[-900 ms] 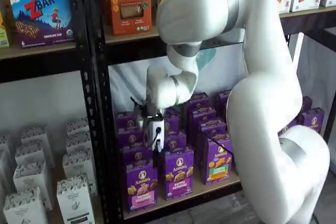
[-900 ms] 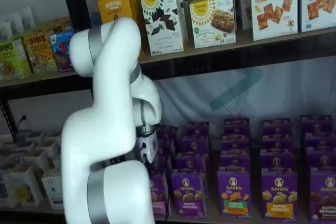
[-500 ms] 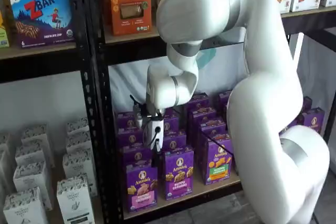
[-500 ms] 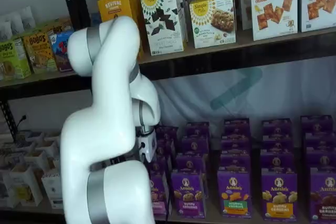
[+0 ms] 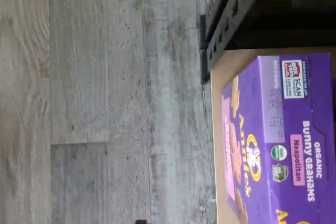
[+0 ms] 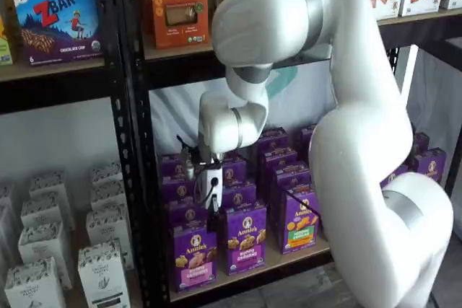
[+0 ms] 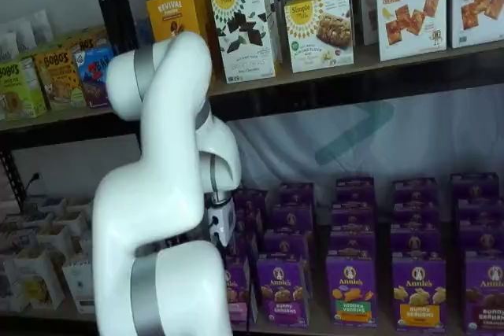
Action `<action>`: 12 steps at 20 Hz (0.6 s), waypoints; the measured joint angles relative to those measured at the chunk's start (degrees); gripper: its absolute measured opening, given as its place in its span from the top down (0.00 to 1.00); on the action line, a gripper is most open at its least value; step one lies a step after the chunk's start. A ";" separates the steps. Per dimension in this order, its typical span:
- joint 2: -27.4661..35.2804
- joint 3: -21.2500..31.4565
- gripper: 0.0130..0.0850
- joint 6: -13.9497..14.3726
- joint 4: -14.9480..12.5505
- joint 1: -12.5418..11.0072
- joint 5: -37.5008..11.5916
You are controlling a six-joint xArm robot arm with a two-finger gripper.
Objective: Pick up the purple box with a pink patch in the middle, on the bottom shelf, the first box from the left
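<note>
While the white arm is bent in front of the rack, the gripper is seen hanging just above the front left column of purple cartons in a shelf view, its white body showing but the black fingers largely hidden by cable and angle; in the frames alone the gap cannot be made out, though the fingers are understood to be spread as wide as they go, with nothing held between them. Compared with the earlier frames, the wrist and the elbow have hardly moved; the cartons are unchanged. The purple box with the pink patch is found at the front left corner of the bottom shelf, upright and untouched, just beside a second purple carton. In the wrist view the same purple box is shown close up, standing on the tan board next to the black perforated post, with grey plank floor beyond the shelf edge.
</note>
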 joint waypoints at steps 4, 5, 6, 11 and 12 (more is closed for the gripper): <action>2.51 -2.54 0.00 0.04 -0.27 -0.22 0.05; 3.13 -3.23 0.00 0.10 -0.43 -0.30 0.05; 3.77 -3.92 0.00 0.17 -0.60 -0.40 0.10; 7.19 -7.80 0.00 0.55 -1.35 -0.72 0.72; 7.87 -8.58 0.00 0.69 -1.54 -0.75 0.88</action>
